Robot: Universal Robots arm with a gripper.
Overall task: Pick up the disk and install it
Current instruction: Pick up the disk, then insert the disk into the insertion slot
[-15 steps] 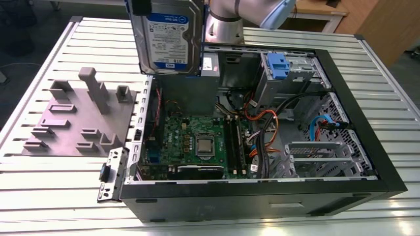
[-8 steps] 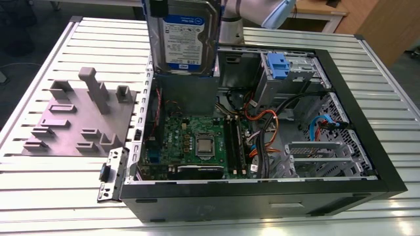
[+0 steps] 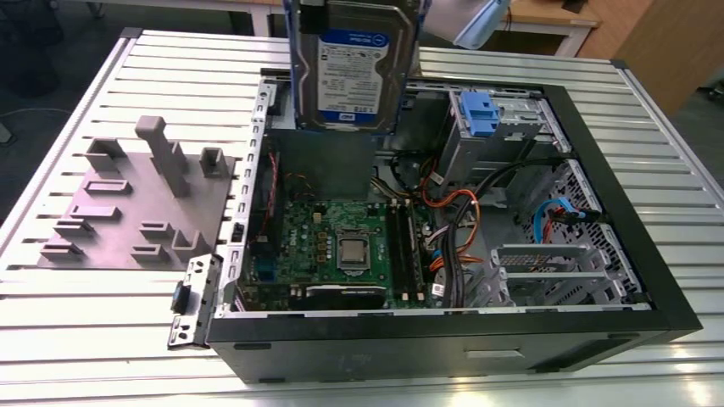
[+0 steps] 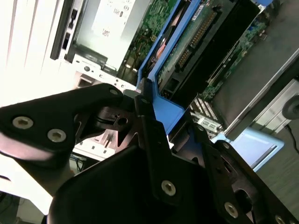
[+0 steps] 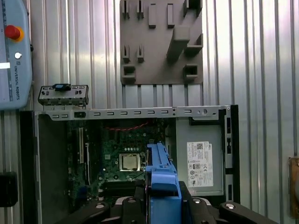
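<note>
Above the open black computer case (image 3: 453,343), in the exterior view, the disk (image 3: 348,72) hangs upright, clear of the chassis. It is a flat silver metal slab with a white-and-blue label whose print is too small to read. In the second wrist view, the black metal fingers (image 4: 152,140) are closed on its blue plastic carrier (image 4: 164,112), pressing it from both sides. The drive's green circuit-board underside shows just past them. The case lies on its side, showing a green motherboard (image 3: 328,242) and a grey power-supply box (image 5: 215,140) with a white sticker. A ribbed aluminium desk (image 3: 91,331) carries it. A matte grey fixture plate (image 3: 114,212) with raised blocks lies beside the case, at the exterior view's left.
</note>
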